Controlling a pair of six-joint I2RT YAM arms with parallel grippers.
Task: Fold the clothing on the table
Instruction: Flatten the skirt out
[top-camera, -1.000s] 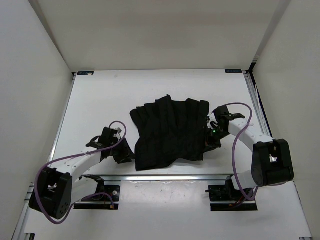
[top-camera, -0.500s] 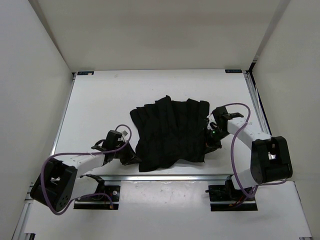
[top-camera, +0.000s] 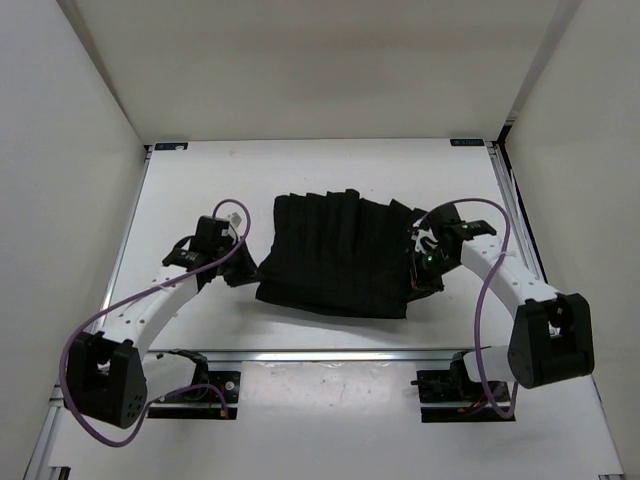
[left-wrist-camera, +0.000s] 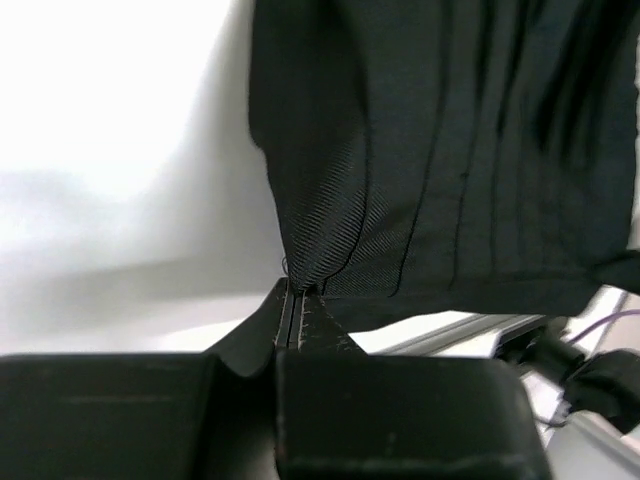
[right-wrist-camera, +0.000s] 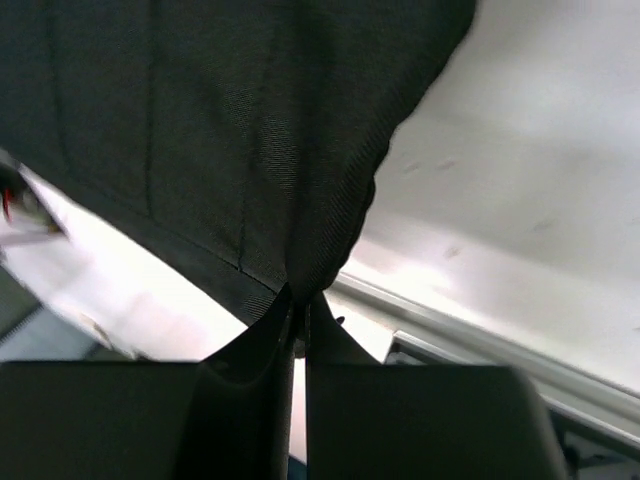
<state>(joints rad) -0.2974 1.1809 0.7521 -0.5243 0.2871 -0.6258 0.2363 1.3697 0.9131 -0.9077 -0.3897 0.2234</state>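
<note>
Lying about midway between the left and right edges of the table (top-camera: 200, 180), a little nearer its near edge than its far one, the clothing (top-camera: 335, 255) is a black, skirt-like garment with pleats running from far to near.

Only the top view shows its whole outline and both arms together. The wrist views show the grips. The left gripper (left-wrist-camera: 297, 300) has its fingers pressed tight on a pinch of the garment's edge, with the fabric rising from the tips in a gathered fold. The right gripper (right-wrist-camera: 298, 300) is clenched the same way on the opposite edge, with a silver rail (right-wrist-camera: 470, 325) beyond it.

From above, both sets of fingertips are black against black cloth and hard to make out. Each wrist view cuts the garment off, and the right one is blurred at its left side. The pinched edges are clear of the surface.

The left arm reaches from the near left corner forward and inward to the garment's left side. The right arm arches up from the near right and bends back in to the right side.
</note>
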